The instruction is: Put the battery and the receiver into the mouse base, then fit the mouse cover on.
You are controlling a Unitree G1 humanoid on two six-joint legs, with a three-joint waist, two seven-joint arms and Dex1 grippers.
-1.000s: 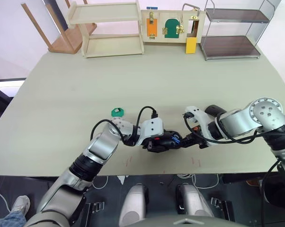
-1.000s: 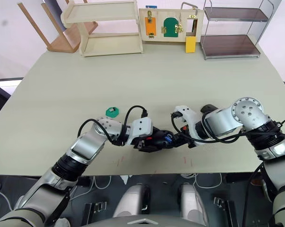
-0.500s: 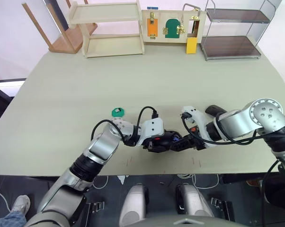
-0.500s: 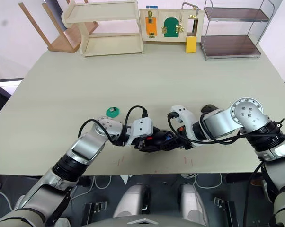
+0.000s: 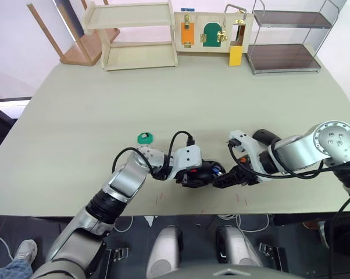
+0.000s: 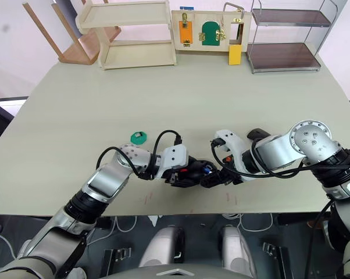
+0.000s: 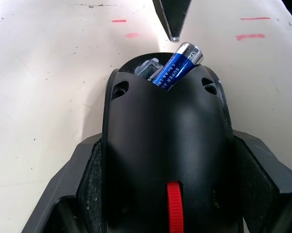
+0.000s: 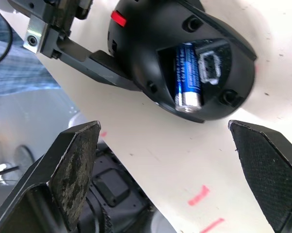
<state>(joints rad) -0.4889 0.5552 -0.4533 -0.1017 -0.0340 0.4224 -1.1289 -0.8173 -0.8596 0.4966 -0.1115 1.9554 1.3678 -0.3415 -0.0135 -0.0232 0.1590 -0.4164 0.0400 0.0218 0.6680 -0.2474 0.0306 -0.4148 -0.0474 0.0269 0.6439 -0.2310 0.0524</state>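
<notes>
1. The mouse base point(image 8: 180, 63) lies on the table point(image 5: 163, 99) near its front edge, gripped on both sides by my left jaws point(image 5: 193, 175), which are closed on it.
2. The battery point(image 8: 186, 77) sits in the base's open compartment, tilted, with one silvery end sticking up past the rim.
3. My right jaws point(image 5: 221, 179) are spread wide and empty, just beside the base.
4. Half a second ago my right jaws were pressed against the base; now they have backed off, leaving the battery inside.
5. A small green piece point(image 5: 144, 138) rests on the table apart from the base.
</notes>
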